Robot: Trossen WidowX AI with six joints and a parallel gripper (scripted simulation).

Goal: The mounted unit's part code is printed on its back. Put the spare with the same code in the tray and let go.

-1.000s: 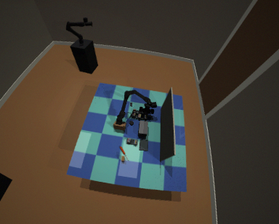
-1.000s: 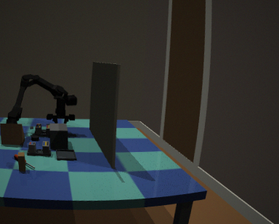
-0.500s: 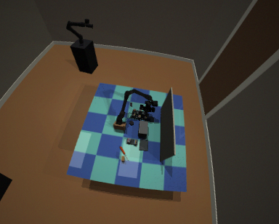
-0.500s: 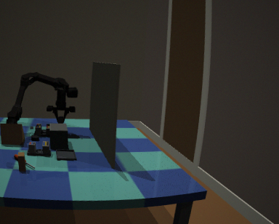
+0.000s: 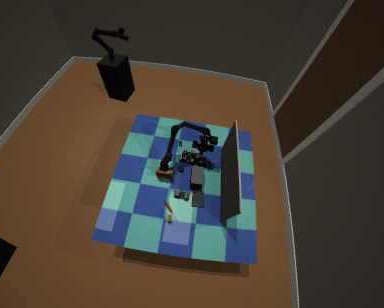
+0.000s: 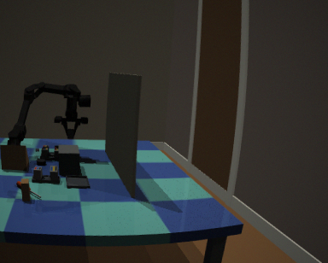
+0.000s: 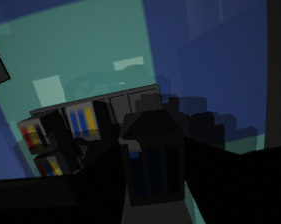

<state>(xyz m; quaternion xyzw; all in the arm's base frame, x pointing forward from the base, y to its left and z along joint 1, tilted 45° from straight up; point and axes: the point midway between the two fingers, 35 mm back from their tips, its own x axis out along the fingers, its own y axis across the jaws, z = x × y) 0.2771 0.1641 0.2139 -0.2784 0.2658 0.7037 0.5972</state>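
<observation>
Claw [image 7: 152, 165] is clamped on a dark blue-striped spare [image 7: 152, 150]. Its arm [image 6: 44, 91] arches over, wrist pointing down above the worktop [image 6: 117, 213].

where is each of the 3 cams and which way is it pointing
Top: high above, tilted down on the checkered table; the whole arm shows.
Exterior: table height, off one corner, looking across at the upright panel; arm and raised gripper show.
Wrist: on the gripper, looking down at the rack of spares; dark fingers clamp a spare.
Top and exterior share panel and arm.
</observation>
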